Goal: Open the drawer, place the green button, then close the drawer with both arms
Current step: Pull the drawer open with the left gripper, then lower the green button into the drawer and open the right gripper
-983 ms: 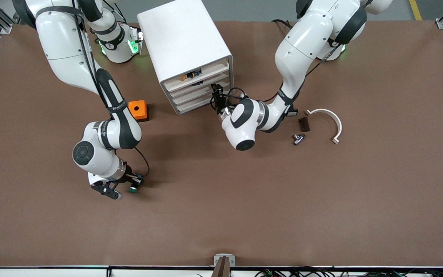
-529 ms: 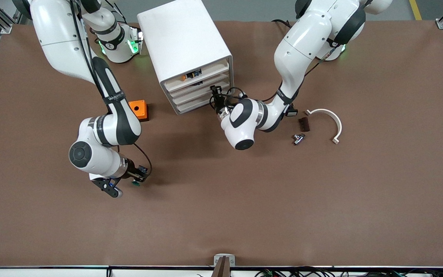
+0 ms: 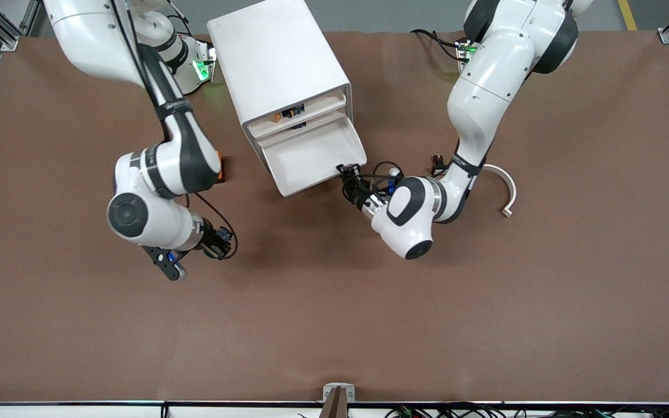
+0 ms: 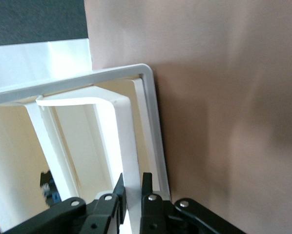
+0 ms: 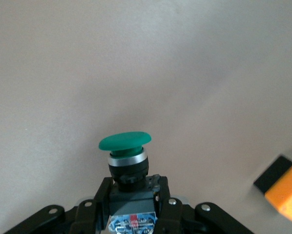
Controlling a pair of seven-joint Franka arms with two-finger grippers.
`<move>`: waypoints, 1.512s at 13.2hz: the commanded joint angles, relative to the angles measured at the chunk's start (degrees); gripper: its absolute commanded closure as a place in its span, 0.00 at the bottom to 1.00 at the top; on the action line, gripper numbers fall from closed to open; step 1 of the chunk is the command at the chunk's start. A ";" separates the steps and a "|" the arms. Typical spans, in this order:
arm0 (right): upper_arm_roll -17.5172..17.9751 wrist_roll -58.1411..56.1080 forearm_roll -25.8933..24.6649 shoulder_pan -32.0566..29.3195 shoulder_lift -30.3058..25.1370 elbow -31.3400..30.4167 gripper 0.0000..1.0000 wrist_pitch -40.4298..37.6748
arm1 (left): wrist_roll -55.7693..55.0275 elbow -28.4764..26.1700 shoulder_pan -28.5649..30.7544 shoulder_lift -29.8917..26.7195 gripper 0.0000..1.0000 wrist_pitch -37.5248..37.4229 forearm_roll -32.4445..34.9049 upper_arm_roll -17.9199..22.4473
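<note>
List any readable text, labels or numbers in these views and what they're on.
None can be read.
Band on the right arm's forearm: white lettering, too small to read.
Sticker on the button held in the right end effector: red and blue print, blurred.
Drawer, drawer unit and left end effector: no text visible.

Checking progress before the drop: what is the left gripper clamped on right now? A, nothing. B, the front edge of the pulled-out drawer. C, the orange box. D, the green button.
B: the left gripper pinches the white front lip of the open drawer.
</note>
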 commanded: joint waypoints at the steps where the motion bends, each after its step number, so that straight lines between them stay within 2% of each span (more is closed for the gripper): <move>1: -0.29 11.33 -2.56 4.62 -1.53 -0.45 0.96 -0.79 | 5.34 2.57 1.04 0.56 0.87 1.54 -0.33 0.16; 2: -0.29 15.54 -2.48 6.37 -1.61 -0.53 0.96 -0.53 | 7.10 2.48 0.87 0.56 0.59 1.64 0.11 0.25; 3: -0.20 18.72 -1.87 7.96 -1.79 -0.53 0.96 -0.35 | 8.42 2.40 0.70 0.38 0.17 1.64 0.72 0.51; 4: -0.11 21.88 -1.42 9.37 -1.79 -0.62 0.96 -0.17 | 8.61 2.48 1.04 -0.05 0.01 1.64 1.07 0.42; 7: -0.11 29.89 0.16 13.67 -1.79 -1.15 0.96 0.00 | 10.27 2.66 1.40 -1.89 0.01 1.55 3.62 2.43; 10: -0.11 38.33 0.25 18.51 -1.62 -4.12 0.96 4.21 | 11.51 3.01 1.57 -5.58 0.01 1.55 13.79 3.24; 14: -0.11 46.60 0.25 23.08 -1.09 -5.46 0.95 7.21 | 12.91 4.33 2.27 -11.21 0.01 1.72 23.12 3.23; 16: -0.11 50.98 0.25 25.28 -0.83 -5.46 0.94 8.35 | 17.90 6.61 3.06 -11.39 0.01 1.90 24.02 3.41; 18: -0.20 54.59 0.08 26.86 0.23 -5.54 0.91 9.76 | 22.30 6.62 3.24 -11.31 0.01 3.04 24.10 4.89; 20: -0.20 56.54 -0.28 27.48 1.54 -5.89 0.84 12.04 | 30.89 6.70 2.98 -11.66 0.00 3.40 24.54 6.39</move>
